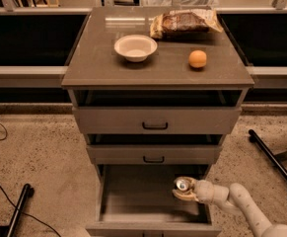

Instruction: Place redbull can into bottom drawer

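Observation:
The bottom drawer [138, 194] is pulled open at the foot of the grey-brown cabinet, its flat inside bare on the left. The redbull can [182, 184] shows its shiny silver top inside the drawer's right side. My gripper [184, 190] reaches in from the lower right and is shut on the can, holding it upright over the drawer's right part. I cannot tell whether the can touches the drawer floor.
The two upper drawers [155, 120] with black handles stand partly open. On the cabinet top [93, 63] are a white bowl [135, 47], an orange [197, 59] and a snack bag [185, 22]. Black stand legs [273, 159] lie on the floor at the right and lower left.

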Motion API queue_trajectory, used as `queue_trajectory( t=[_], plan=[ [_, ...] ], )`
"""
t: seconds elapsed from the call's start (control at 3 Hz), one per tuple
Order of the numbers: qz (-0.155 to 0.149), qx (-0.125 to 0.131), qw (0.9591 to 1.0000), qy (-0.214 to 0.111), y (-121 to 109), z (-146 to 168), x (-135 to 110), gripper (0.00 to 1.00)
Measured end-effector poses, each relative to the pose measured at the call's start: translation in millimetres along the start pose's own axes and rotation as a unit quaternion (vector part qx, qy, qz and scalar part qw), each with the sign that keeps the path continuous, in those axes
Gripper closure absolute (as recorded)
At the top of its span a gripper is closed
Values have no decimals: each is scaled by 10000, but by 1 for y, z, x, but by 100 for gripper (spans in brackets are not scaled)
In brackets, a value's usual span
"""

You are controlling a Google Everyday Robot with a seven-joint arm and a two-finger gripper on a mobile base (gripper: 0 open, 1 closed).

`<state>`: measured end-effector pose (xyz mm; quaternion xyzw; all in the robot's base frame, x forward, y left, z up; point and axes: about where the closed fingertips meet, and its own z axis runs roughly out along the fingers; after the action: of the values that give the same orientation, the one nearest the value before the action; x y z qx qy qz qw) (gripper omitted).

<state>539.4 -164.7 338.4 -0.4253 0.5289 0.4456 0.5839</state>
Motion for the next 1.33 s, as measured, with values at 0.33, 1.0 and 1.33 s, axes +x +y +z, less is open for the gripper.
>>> queue_trajectory(
  t=[0.33, 1.0, 1.33],
  plan=[
    [-122, -185, 9997, 98, -5, -10, 37, 98],
    [-211, -35, 9991, 370, -10, -17, 67, 52],
    [-206, 57, 9988, 440, -15, -15, 71, 29]
  ],
)
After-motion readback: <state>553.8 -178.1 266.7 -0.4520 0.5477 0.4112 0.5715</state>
